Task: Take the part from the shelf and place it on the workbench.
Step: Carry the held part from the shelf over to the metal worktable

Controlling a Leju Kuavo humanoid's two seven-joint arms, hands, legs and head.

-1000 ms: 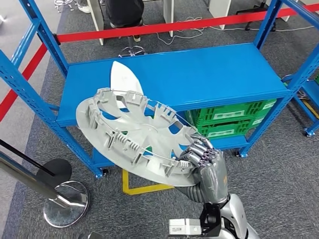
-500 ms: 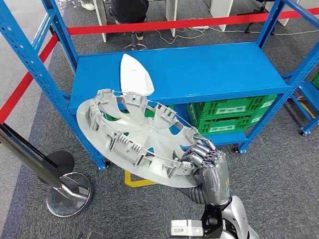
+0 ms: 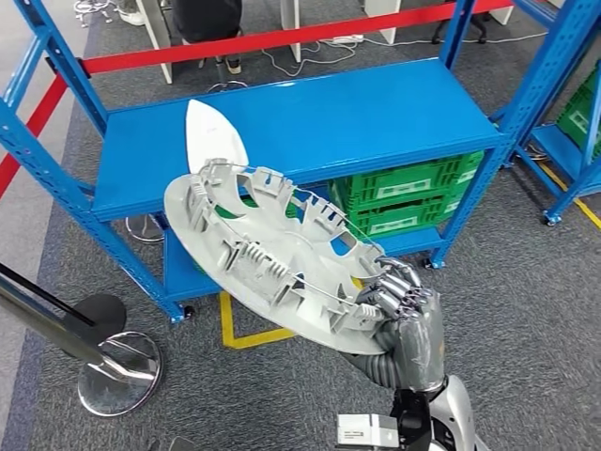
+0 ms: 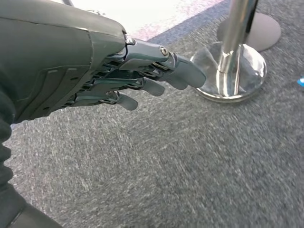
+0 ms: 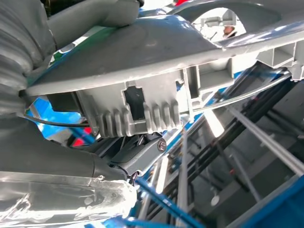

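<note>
Grey round wheel cover (image 3: 272,258), ribbed inner face up; tilted, held in front of blue shelf (image 3: 340,127).

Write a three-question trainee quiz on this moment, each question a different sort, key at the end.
1. True or false: the right hand holds the grey wheel cover by its rim.
2. Multiple choice: the white part lies on A) the carpet, B) the blue shelf, C) the green crates.
3. Fill in: the left hand hangs above the grey ____, near a chrome stanchion base.

Key: 1 true; 2 B; 3 carpet.
</note>
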